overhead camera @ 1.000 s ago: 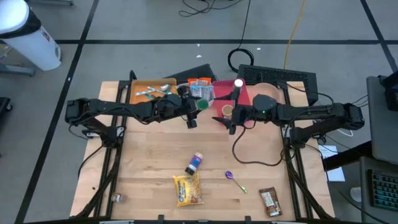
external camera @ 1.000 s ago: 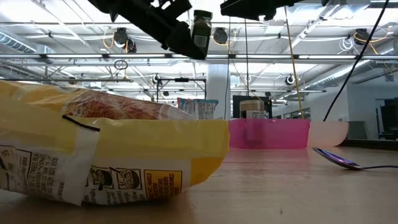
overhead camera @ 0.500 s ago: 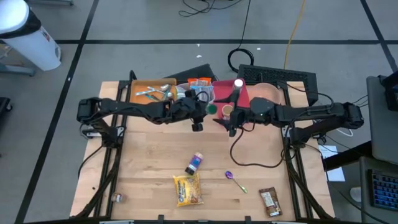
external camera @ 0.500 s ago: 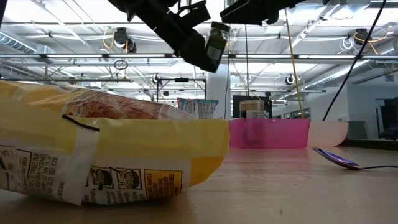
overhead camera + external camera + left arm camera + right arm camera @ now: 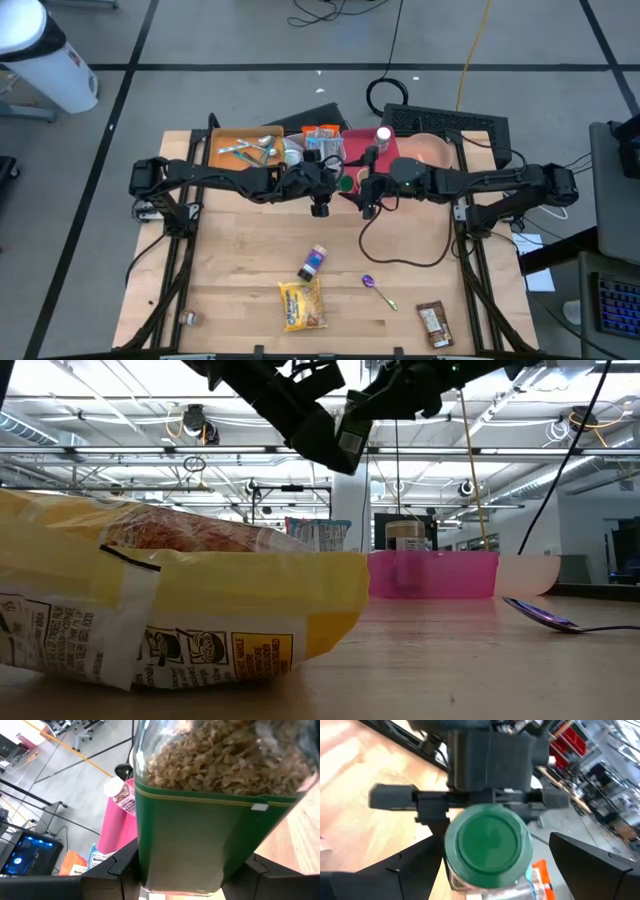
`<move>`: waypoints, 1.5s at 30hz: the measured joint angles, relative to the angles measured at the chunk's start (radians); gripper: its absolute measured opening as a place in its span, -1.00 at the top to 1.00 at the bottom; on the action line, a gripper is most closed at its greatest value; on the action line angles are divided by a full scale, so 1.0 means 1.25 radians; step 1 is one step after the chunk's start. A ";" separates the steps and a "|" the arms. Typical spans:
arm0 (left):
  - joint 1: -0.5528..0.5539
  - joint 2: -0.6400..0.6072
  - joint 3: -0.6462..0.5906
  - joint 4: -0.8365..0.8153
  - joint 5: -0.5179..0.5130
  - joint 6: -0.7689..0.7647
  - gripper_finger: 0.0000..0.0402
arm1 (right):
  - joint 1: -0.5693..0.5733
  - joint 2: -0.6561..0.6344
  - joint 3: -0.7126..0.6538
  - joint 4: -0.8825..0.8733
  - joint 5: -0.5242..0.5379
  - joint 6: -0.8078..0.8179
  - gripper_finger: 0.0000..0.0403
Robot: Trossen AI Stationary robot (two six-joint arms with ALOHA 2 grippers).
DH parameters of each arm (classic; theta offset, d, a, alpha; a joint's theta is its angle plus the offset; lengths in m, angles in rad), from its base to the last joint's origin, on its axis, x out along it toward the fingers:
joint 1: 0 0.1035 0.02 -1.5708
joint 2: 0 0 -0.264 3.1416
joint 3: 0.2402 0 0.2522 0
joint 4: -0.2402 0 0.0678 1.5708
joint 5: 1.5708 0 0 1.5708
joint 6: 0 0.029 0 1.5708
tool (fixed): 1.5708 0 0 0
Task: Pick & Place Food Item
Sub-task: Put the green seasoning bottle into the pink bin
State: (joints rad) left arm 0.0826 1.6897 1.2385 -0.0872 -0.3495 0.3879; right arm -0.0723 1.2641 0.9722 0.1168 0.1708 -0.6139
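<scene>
A glass jar (image 5: 200, 810) with a green label, a green lid (image 5: 487, 840) and pale flakes inside hangs high above the middle of the table. My left gripper (image 5: 323, 190) is shut on it, reaching in from the table's left. The jar lies tipped, its lid toward the table's right. My right gripper (image 5: 366, 192) faces that lid, open. Its two fingers (image 5: 395, 870) stand on either side of the lid with gaps between. In the low view the jar (image 5: 352, 422) shows at the top, between both arms. My left gripper pinches the jar's body at the green label (image 5: 150, 865), near the base end, between its two fingers (image 5: 107, 872). The fingers come slanting from the table's left, one on each side of the jar. The jar is lifted clear of the table, tipped with its lid away from the gripper.
A pink bin (image 5: 392, 150) and an orange tray (image 5: 235, 148) with metal tools stand at the far edge, behind the grippers. A small bottle (image 5: 313, 263), a yellow bag (image 5: 303, 305), a purple spoon (image 5: 378, 290) and a brown bar (image 5: 433, 322) lie on the near half.
My left gripper has carried the jar toward the table's right, toward my right gripper, and tipped it from upright to slanting, lid rightward. My right gripper has sunk a little and come toward the lid, staying open.
</scene>
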 joint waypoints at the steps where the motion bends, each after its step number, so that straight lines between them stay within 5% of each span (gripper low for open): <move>1: 0.000 0.000 0.000 0.000 0.002 0.000 -0.03 | 0.000 0.002 0.000 0.003 -0.012 0.001 -0.75; 8: 0.001 0.000 0.000 0.000 0.006 0.000 -0.03 | -0.001 0.012 0.000 0.009 -0.015 0.003 -0.67; 24: 0.000 0.000 0.000 -0.001 0.006 0.016 -0.03 | -0.002 0.014 -0.001 0.002 -0.025 0.009 0.06; 31: 0.000 0.000 0.000 0.002 0.006 0.011 -0.03 | -0.002 0.014 -0.001 0.003 -0.024 0.008 0.06; 39: 0.000 -0.002 0.000 0.011 0.005 -0.035 -0.85 | -0.003 0.014 -0.001 0.005 0.017 -0.013 0.06; 45: -0.023 -0.034 0.000 -0.011 -0.062 -0.028 -0.83 | -0.005 -0.005 -0.001 -0.020 0.035 -0.025 0.06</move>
State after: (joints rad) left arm 0.0539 1.6478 1.2381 -0.1010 -0.4264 0.3531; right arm -0.0786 1.2581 0.9714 0.0913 0.2142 -0.6449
